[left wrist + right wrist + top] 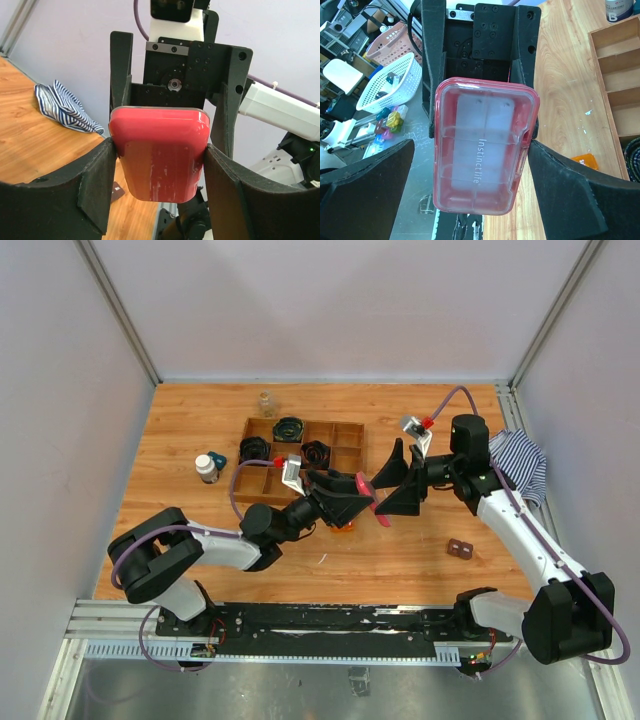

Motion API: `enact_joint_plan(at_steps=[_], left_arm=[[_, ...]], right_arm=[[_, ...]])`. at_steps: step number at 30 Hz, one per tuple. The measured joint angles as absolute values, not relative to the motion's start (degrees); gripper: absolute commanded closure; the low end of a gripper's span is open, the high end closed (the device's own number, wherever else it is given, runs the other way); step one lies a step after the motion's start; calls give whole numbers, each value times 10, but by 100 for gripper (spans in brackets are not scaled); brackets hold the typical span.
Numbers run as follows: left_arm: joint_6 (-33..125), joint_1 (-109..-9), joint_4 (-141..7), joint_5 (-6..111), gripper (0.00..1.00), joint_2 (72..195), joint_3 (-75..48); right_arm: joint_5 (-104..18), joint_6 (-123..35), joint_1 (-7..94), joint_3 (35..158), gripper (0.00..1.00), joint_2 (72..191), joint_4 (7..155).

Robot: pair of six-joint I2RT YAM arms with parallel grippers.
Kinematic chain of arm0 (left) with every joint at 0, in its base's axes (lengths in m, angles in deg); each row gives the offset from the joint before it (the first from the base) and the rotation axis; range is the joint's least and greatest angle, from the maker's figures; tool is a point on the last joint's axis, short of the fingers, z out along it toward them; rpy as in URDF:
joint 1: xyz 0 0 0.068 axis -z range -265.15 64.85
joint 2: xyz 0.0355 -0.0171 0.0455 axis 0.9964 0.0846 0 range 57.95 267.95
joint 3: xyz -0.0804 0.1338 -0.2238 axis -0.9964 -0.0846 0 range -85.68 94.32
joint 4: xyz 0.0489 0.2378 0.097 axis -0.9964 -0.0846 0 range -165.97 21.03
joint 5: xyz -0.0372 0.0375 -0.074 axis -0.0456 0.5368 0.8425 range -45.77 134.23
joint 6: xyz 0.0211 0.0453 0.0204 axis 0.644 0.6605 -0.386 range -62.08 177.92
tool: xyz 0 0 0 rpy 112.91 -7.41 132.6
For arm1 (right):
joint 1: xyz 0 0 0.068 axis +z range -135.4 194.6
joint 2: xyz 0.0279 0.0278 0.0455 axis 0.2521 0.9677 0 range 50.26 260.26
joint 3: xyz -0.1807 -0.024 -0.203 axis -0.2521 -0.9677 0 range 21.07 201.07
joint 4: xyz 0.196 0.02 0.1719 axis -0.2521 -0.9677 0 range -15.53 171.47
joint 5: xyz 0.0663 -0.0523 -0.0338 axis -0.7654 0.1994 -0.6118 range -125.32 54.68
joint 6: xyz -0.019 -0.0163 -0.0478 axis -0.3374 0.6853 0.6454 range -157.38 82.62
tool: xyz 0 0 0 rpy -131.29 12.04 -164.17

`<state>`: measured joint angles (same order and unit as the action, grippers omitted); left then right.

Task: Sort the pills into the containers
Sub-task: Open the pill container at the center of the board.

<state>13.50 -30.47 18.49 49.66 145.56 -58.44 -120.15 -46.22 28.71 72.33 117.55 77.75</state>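
- Pink box (485,150): off the surface (200,420), held in the air between the two arms, just beside the near right corner of the wooden tray (348,455) and above the orange block (342,527).
- Grip, left side: the jaws of the left gripper (357,500) are clamped on the box's two long sides near one end.
- Grip, right side: the jaws of the right gripper (388,488) stand wide apart, one finger on either side of the box's free end. Whether either finger touches the box cannot be told.
- Lid: shut, with the printed face turned to the right wrist camera. No pills show in the compartments through it (the plastic is only translucent, so this finding is provisional).
- Other containers: the clear vial (266,403) stands upright beyond the tray. The white bottle (207,468) stands upright to the tray's left, with its white cap on. Both are well apart from either gripper.
- Pills: none identified in any view. A pale speck (322,558) on the surface near the left arm is too small to name.
- Assessment: early stage, with nothing visibly sorted. By judgement, the box has yet to be opened, the pills found, and all three containers filled.
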Motion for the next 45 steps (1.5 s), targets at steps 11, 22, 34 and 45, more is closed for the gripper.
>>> enact_joint_plan(at_steps=[11, 22, 34, 45], left_arm=[[124, -307, 185, 506, 100, 1456, -584], [124, -307, 186, 507, 100, 1455, -584], [124, -308, 186, 508, 100, 1449, -590], [113, -328, 186, 534, 100, 1443, -593]], right_arm=[[-1197, -462, 287, 726, 23, 1178, 761], [-1188, -440, 289, 742, 24, 1186, 718], [-1183, -412, 304, 748, 46, 1194, 688], [-1189, -453, 306, 750, 81, 1207, 730]])
